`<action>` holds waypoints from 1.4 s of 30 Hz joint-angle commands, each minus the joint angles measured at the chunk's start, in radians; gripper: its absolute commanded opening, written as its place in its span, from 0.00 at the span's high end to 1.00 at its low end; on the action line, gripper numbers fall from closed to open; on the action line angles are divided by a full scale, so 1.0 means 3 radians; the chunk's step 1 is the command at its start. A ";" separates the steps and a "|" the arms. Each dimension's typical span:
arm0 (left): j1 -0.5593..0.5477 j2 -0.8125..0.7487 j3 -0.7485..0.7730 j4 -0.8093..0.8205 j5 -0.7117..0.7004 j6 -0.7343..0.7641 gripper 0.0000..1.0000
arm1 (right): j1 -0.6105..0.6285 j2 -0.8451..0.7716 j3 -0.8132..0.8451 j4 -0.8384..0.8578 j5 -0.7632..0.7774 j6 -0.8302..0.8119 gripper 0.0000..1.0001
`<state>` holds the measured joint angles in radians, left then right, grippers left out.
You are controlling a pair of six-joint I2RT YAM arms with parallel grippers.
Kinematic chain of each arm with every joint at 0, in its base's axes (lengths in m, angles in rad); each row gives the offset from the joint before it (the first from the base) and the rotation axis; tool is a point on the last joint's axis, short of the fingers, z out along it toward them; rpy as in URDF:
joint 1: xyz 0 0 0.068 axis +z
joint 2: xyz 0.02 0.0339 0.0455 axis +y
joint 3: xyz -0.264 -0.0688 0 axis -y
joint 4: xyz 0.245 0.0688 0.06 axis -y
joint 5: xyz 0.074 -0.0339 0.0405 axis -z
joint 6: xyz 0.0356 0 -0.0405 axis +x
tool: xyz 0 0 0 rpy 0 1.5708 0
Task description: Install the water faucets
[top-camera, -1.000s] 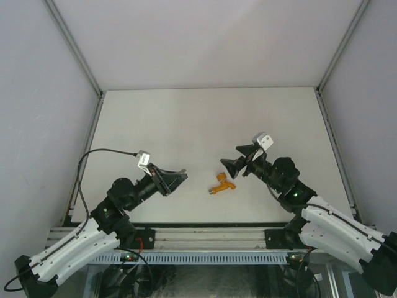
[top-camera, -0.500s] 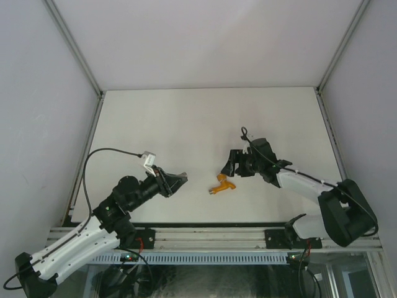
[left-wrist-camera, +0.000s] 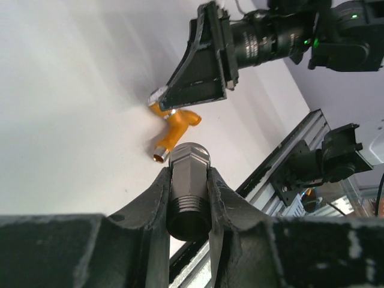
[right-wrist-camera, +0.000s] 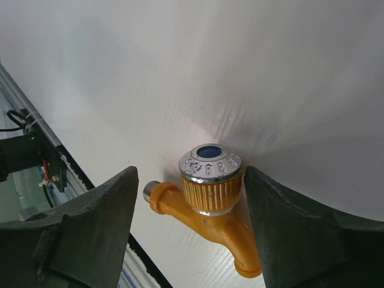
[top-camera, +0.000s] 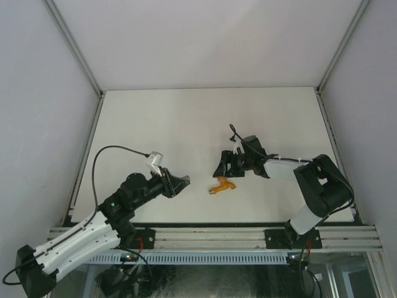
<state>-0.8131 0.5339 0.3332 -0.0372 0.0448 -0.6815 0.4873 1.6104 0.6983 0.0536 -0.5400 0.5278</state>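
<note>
Top view: the little orange-yellow tap [top-camera: 222, 185] lies on its side on the white worktop [top-camera: 205, 118], a bit below the middle of the frame. The right gripper [top-camera: 223, 169] sits just above it in the picture, with its jaws apart and not clamped on anything. From the right wrist camera, the tap's ribbed knob with the blue centre faces the lens and sits between the two fingers. There's a clear gap on the left side, but the right finger is so near the knob I can't tell if it touches. The left gripper [top-camera: 182, 182], left of the tap and apart from it, is closed tight on a grey metal fitting [left-wrist-camera: 188, 186] — hex end poking out past the fingertips, threaded part pinched between them.
</note>
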 commanded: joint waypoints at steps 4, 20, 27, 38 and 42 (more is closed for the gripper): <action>0.0008 0.0815 -0.0110 0.0809 0.0474 -0.0328 0.99 | -0.0172 -0.0209 -0.0547 0.0805 -0.0453 0.0281 0.29; 0.0028 0.2469 -0.0039 0.1829 0.0775 -0.0432 1.00 | -0.0232 -0.0357 -0.1342 0.2106 -0.0361 0.1032 0.35; 0.0135 0.2718 0.0003 0.1981 0.0905 -0.0446 1.00 | -0.0226 -0.0345 -0.1352 0.2111 -0.0348 0.1013 0.35; 0.0271 0.3158 0.0150 0.2348 0.1305 -0.0500 1.00 | -0.0223 -0.0266 -0.1557 0.2630 -0.0330 0.1199 0.40; 0.0271 0.3245 0.0179 0.2350 0.1303 -0.0512 1.00 | -0.0222 -0.0158 -0.1589 0.2924 -0.0473 0.1283 0.41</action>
<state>-0.7349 1.4914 0.3187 0.5911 0.4000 -0.8211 0.4202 1.5356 0.2272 0.7811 -0.6445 0.8783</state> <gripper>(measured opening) 0.279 0.597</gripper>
